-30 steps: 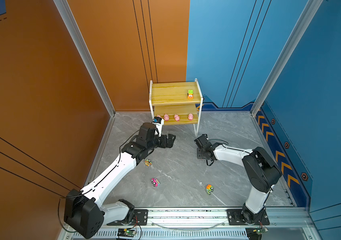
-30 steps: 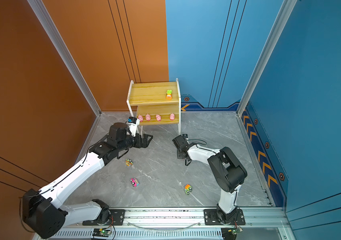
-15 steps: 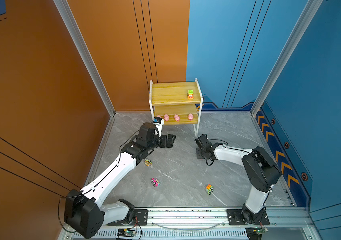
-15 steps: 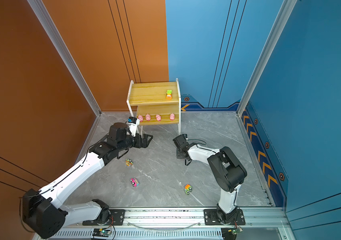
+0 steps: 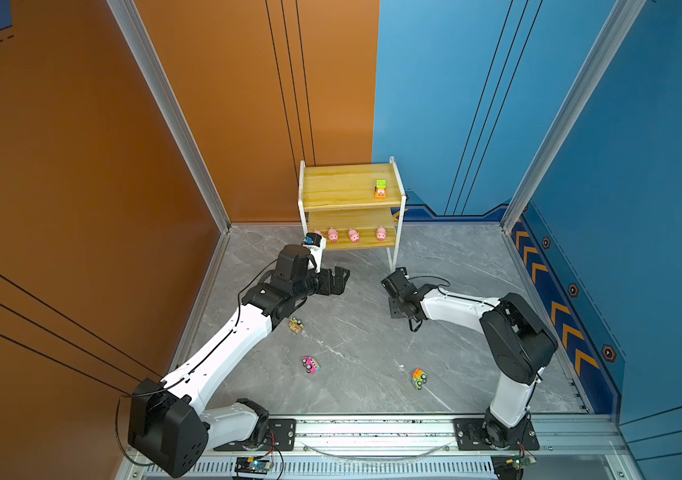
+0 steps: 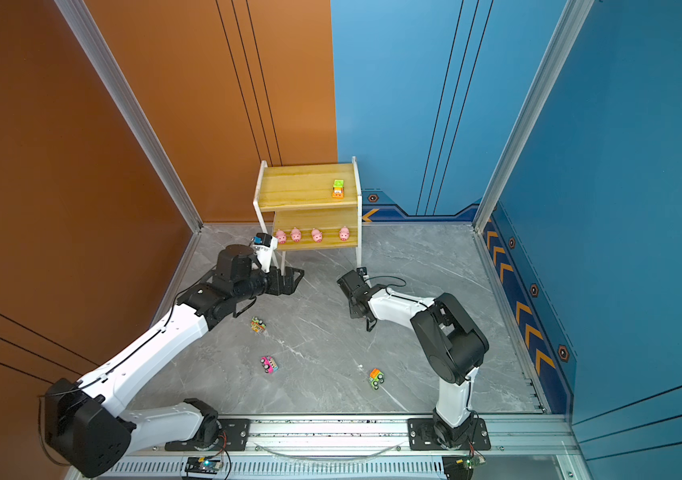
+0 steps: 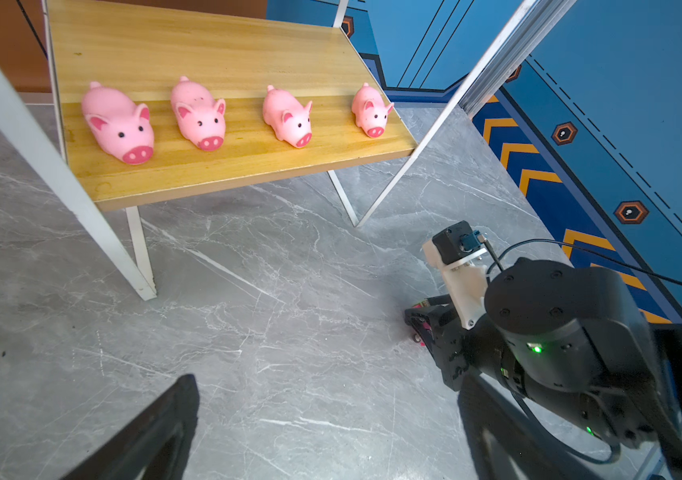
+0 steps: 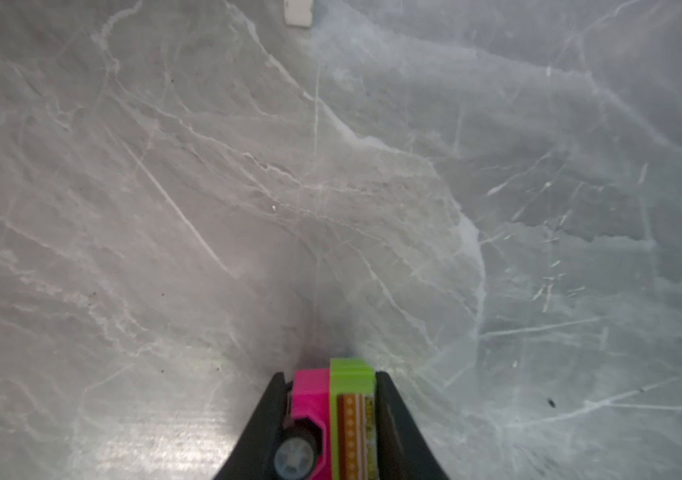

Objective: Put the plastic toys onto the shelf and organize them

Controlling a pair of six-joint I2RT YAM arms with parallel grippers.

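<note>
Pinching a pink-and-green plastic vehicle point(image 8: 322, 405), the right gripper point(image 8: 329, 376) is loaded; the left gripper point(image 5: 338, 281) is spread. The wooden two-tier shelf point(image 5: 343, 193) holds four pink pigs point(image 7: 121, 124) point(image 7: 200, 114) point(image 7: 289, 118) point(image 7: 370, 110) and one green-orange vehicle point(image 5: 380, 188). Three multicoloured vehicles point(image 5: 296, 325) point(image 5: 310, 364) point(image 5: 418, 379) remain on the grey counter point(image 5: 372, 340).

Robot test cell, lab-type rig.
Two arms point(image 5: 227, 353) were bolted to an alu rail point(image 5: 372, 432) w/ bare circuit boards point(image 5: 252, 464); orange panel walls point(image 5: 247, 104) & blue panel walls point(image 5: 434, 104) boxed in a marble-look floor point(image 5: 364, 332).

Shelf point(image 5: 343, 187) — grained yellowish wood; pigs point(image 7: 200, 112) smooth, matt; floor point(image 7: 268, 332) glossy, marble-veined
</note>
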